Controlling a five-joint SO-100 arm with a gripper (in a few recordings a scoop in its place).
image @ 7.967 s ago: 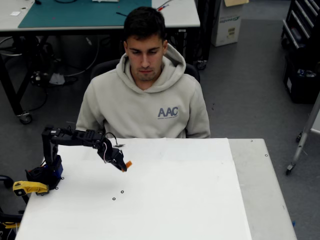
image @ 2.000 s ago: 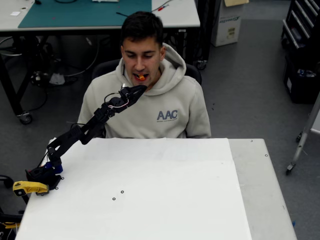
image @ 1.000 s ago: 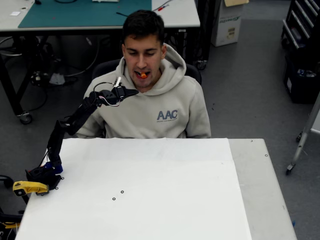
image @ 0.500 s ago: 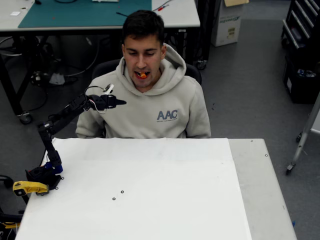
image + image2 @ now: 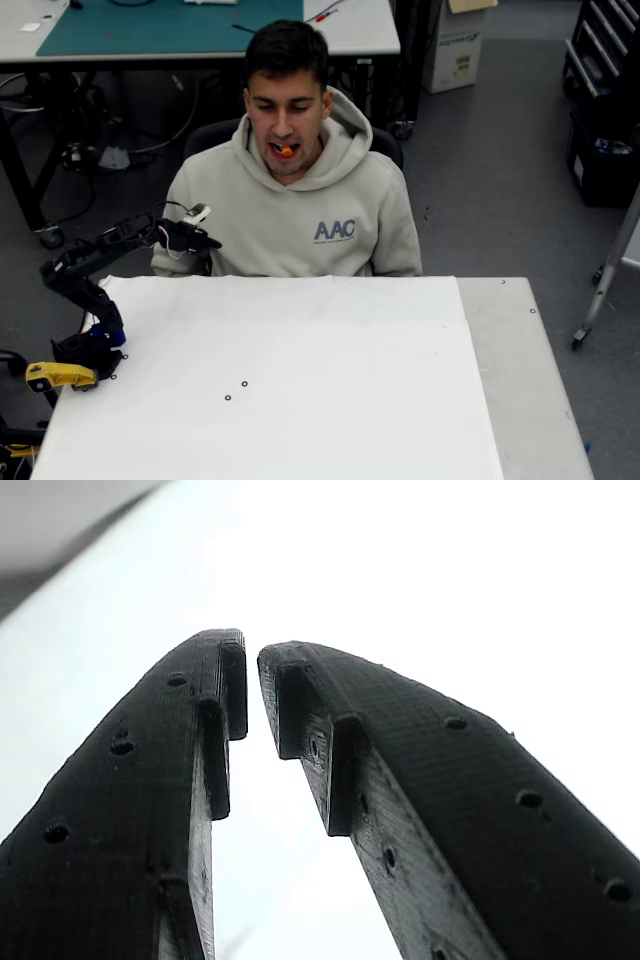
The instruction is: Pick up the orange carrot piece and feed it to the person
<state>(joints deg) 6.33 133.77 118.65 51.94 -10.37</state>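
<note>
The orange carrot piece (image 5: 286,151) sits between the person's (image 5: 300,215) lips, free of the robot. The person is seated behind the white table (image 5: 330,400), facing it. In the overhead view my black gripper (image 5: 208,240) hangs folded back near the person's shoulder on the picture's left, well below and to the left of the mouth. In the wrist view the gripper (image 5: 252,655) has its two black fingers almost touching at the tips. Nothing is between them, and only the bright white tabletop lies behind.
The arm's base with its yellow part (image 5: 55,375) stands at the table's left edge. Small black marks (image 5: 244,384) dot the tabletop. Behind the person is a desk with a green mat (image 5: 170,25). Boxes and racks stand at the right.
The arm has drawn back from the person's mouth, moving left and down toward its base. The carrot piece is now in the person's mouth.
</note>
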